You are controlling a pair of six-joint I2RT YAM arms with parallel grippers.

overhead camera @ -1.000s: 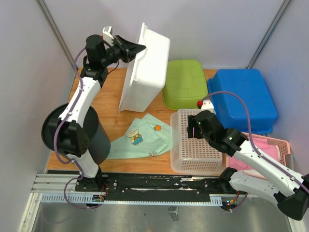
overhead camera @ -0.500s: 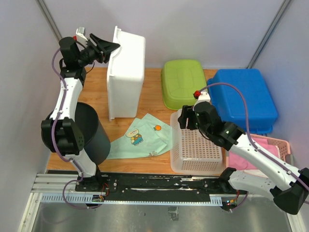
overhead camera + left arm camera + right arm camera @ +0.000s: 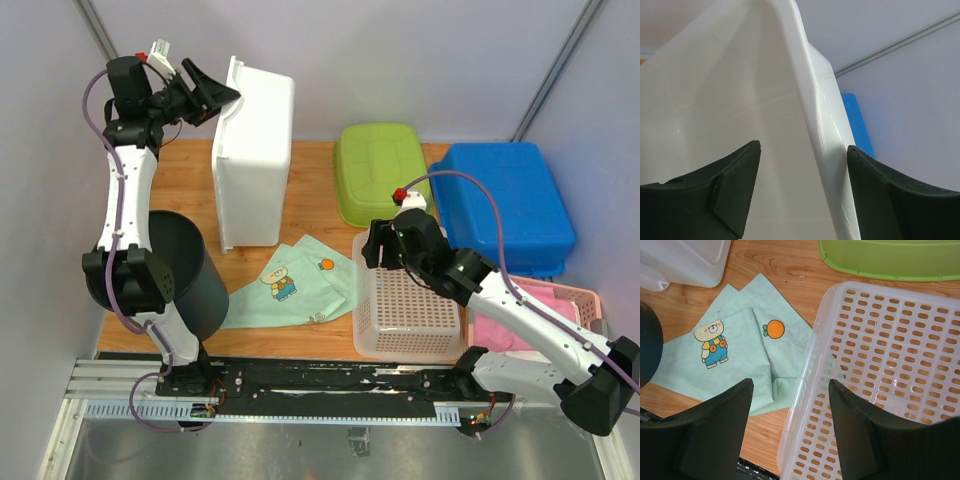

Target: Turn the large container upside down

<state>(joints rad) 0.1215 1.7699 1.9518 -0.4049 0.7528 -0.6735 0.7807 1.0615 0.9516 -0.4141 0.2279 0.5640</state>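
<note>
The large container (image 3: 255, 150), a white tub, stands on one end on the wooden table (image 3: 190, 190), its open side facing left. My left gripper (image 3: 215, 92) is up at its top left rim. In the left wrist view the container (image 3: 740, 100) fills the frame, and the left gripper (image 3: 802, 147) is open with the rim between its fingers. The right finger (image 3: 880, 185) is close against the rim's outside and the left one stands apart. My right gripper (image 3: 375, 245) hovers open over the left edge of the white slotted basket (image 3: 410, 300), holding nothing.
A black round bin (image 3: 185, 270) sits front left. A green printed cloth (image 3: 295, 280) lies beside the basket (image 3: 890, 365). An upturned green tub (image 3: 380, 170) and a blue tub (image 3: 505, 205) sit at the back right, a pink basket (image 3: 570, 305) far right.
The container swung left and came up from a lean to stand on its end. The left gripper moved left with it and opened off the rim. The right arm shifted slightly left.
</note>
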